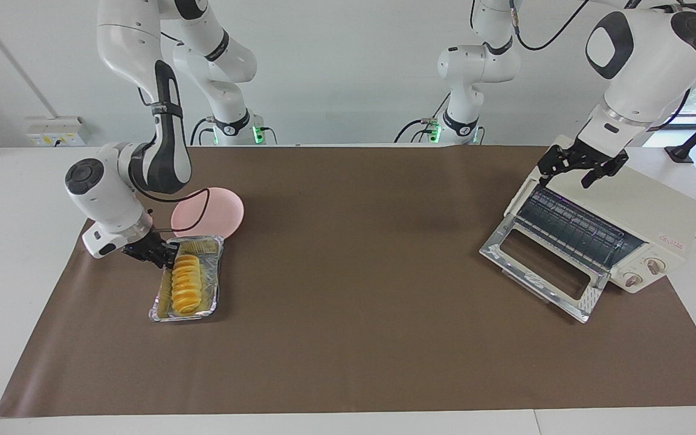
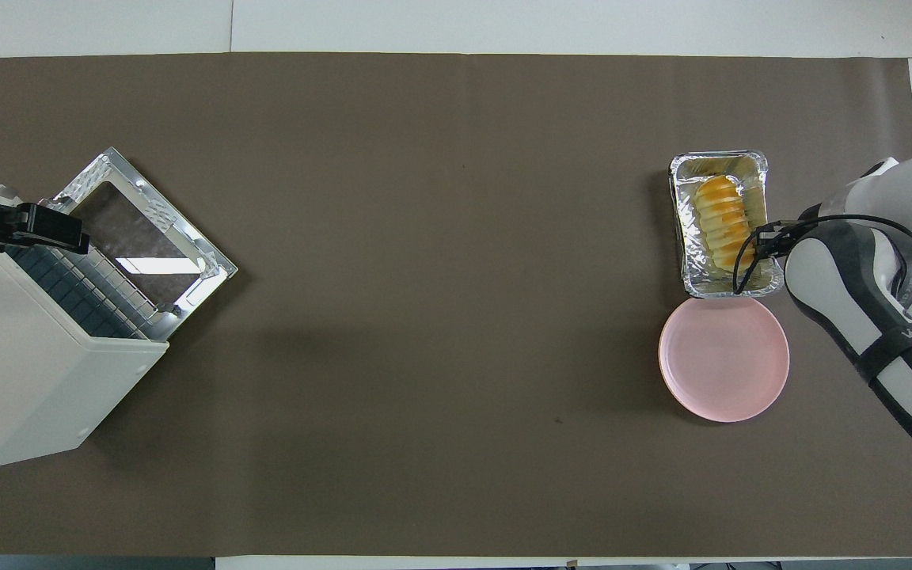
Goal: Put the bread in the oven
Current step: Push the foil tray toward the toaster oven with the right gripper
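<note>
Bread (image 1: 185, 283), a small yellow-orange loaf with ridged slices, lies in the crinkled silver foil tray (image 1: 212, 291) at the right arm's end of the brown table mat (image 1: 354, 338), just farther from the robots than the round pink plate (image 1: 221, 211). The right gripper (image 1: 164, 254) sits low at the tray's end nearest the plate, its jaws drawn nearly together on the tray's rim beside the loaf; whether they pinch foil, bread or both I cannot tell. The left gripper (image 1: 583, 166) waits fully open over the top front edge of the cream-white boxy toaster oven (image 1: 644, 205), whose glass drop-down door (image 1: 541, 266) lies open with the wire rack exposed.

The step in hand looks like securing a hold for the carry. Thin foil probably buckles under a corner pinch, so lifting slowly and keeping the tray level should stop the loaf sliding out, and the long traverse to the oven mouth calls for a steady, low path.

From overhead, the right arm's wrist and a looping black cable cover the fingertips, and the oven's knobs and the left gripper's base are cut off.
</note>
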You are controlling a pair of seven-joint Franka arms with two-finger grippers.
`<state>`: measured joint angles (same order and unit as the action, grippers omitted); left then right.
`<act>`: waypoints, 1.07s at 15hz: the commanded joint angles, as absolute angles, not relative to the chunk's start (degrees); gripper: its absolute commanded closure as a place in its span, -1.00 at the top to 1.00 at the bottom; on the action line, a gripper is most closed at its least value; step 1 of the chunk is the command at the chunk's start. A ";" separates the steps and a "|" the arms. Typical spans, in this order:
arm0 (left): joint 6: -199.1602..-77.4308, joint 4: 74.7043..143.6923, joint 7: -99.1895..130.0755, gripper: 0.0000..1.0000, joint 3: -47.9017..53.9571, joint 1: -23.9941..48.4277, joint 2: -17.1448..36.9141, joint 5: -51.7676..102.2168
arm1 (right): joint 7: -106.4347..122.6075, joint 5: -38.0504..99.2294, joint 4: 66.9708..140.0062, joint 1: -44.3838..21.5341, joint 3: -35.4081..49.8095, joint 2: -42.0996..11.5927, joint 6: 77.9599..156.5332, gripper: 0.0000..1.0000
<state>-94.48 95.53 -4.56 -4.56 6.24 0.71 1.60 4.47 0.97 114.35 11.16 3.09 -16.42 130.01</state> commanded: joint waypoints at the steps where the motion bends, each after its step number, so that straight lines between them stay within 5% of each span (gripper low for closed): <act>1: -93.25 94.31 -4.31 1.00 -4.22 5.45 1.14 2.11 | 6.77 1.32 115.23 12.04 3.78 -15.38 131.13 -1.00; 8: -93.25 94.31 -4.31 1.00 -4.22 5.45 1.14 2.11 | 6.33 1.58 105.67 5.38 4.13 -15.82 126.94 -1.00; 11: -93.25 94.31 -4.31 1.00 -4.22 5.45 1.14 2.11 | 3.53 5.08 98.98 -1.29 4.13 -16.87 123.31 -1.00; 16: -93.25 94.31 -4.31 1.00 -4.22 5.45 1.14 2.11 | -15.16 5.10 97.83 -15.88 4.04 -20.81 123.66 -1.00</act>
<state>-94.48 95.53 -4.56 -4.56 6.24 0.71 1.60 -8.50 4.66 100.40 -11.12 4.35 -17.39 124.40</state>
